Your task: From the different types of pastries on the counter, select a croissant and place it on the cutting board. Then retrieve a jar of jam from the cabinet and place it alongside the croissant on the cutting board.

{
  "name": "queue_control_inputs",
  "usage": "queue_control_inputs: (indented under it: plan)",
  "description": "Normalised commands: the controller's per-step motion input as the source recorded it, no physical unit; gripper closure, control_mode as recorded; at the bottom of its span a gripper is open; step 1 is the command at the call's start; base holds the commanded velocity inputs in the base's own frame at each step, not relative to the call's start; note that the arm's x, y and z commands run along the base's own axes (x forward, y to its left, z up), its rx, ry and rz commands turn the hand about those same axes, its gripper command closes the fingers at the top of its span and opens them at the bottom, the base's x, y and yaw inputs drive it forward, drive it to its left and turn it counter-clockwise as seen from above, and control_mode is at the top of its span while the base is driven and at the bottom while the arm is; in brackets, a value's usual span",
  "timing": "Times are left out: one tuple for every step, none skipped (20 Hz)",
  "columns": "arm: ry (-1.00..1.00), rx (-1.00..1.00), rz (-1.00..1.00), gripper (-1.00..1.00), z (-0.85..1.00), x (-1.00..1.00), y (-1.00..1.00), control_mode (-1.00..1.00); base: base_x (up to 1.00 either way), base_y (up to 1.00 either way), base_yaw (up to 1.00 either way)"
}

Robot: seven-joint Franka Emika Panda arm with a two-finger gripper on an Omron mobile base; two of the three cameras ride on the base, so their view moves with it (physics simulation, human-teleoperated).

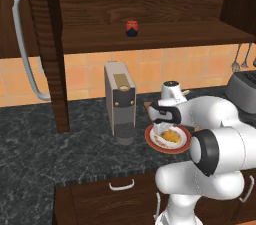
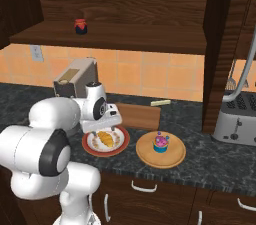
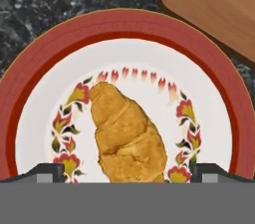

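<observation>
Gripper (image 3: 127,175) low over croissant (image 3: 127,136), jaws wide, one tip each side, not squeezing; croissant lying on red-rimmed plate (image 3: 45,63); cutting board (image 3: 219,4) at 1 o'clock of plate; jar of jam (image 1: 132,28) up on cabinet (image 1: 150,36) shelf; cupcake (image 2: 160,143) on round board (image 2: 145,154).

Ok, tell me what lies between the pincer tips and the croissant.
Nothing: in the hand view the open pincer straddles the croissant, with bare red-rimmed plate beside it.

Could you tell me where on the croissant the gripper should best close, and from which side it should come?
Across the thick middle of the croissant, from straight above: it lies flat on the plate, and the open gripper already straddles its width.
</observation>
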Motion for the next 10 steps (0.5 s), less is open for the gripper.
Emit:
queue_control_inputs:
  plan:
    - [0.00,0.00,0.00,-1.00,-0.26,0.04,0.00,-1.00,0.00,0.00,0.00]
    - [-0.01,0.00,0.00,-1.00,-0.23,0.07,0.00,-1.00,0.00,0.00,0.00]
    - [-0.01,0.00,0.00,-1.00,-0.19,0.11,0.00,-1.00,0.00,0.00,0.00]
    - [-0.02,0.00,0.00,-1.00,-0.17,0.11,0.00,-1.00,0.00,0.00,0.00]
    - [-0.01,0.00,0.00,-1.00,-0.19,0.11,0.00,-1.00,0.00,0.00,0.00]
    - [0.00,0.00,0.00,-1.00,-0.19,0.09,0.00,-1.00,0.00,0.00,0.00]
    - [0.00,0.00,0.00,-1.00,-0.16,0.03,0.00,-1.00,0.00,0.00,0.00]
    - [0.00,0.00,0.00,-1.00,-0.16,0.00,0.00,-1.00,0.00,0.00,0.00]
    - [0.00,0.00,0.00,-1.00,-0.14,0.00,0.00,-1.00,0.00,0.00,0.00]
    - [0.00,0.00,0.00,-1.00,-0.13,0.04,0.00,-1.00,0.00,0.00,0.00]
